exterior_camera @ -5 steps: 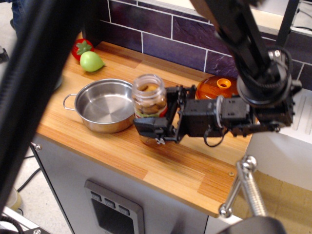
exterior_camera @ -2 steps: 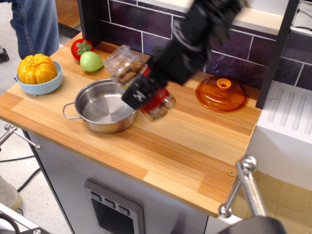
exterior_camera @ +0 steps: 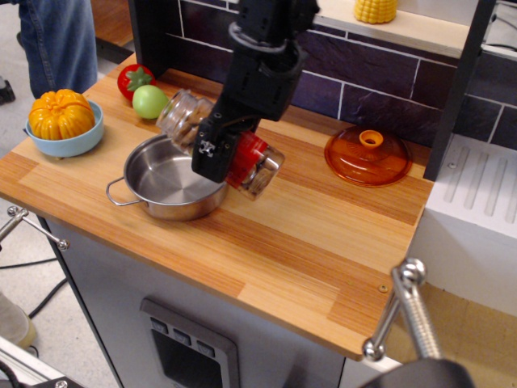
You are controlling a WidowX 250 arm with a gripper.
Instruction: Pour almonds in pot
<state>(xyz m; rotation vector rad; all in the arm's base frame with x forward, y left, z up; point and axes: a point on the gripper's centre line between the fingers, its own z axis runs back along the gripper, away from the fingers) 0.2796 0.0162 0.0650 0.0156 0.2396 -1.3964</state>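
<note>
My gripper [exterior_camera: 220,149] is shut on the clear glass jar [exterior_camera: 260,168] with the red and white label. The jar is tilted far over, its open mouth pointing left and slightly up above the pot's far rim. The almonds [exterior_camera: 187,120] show as brown nuts inside the jar near its mouth. The pot [exterior_camera: 166,179], shiny steel with two thin loop handles, stands on the wooden counter directly below and left of the jar. Its inside looks empty from here. The black arm comes down from the top of the view to the jar.
A light blue bowl [exterior_camera: 53,145] with an orange pumpkin [exterior_camera: 60,113] sits at the counter's left end. A red tomato [exterior_camera: 134,78] and a green tomato [exterior_camera: 150,102] lie at the back. An orange glass lid [exterior_camera: 370,155] lies at the right. A metal clamp handle [exterior_camera: 402,311] stands in front.
The arm lifted the jar off the counter, swung upward, and tipped the jar leftward over the pot. The jar's mouth now reaches farther over the pot rim.
</note>
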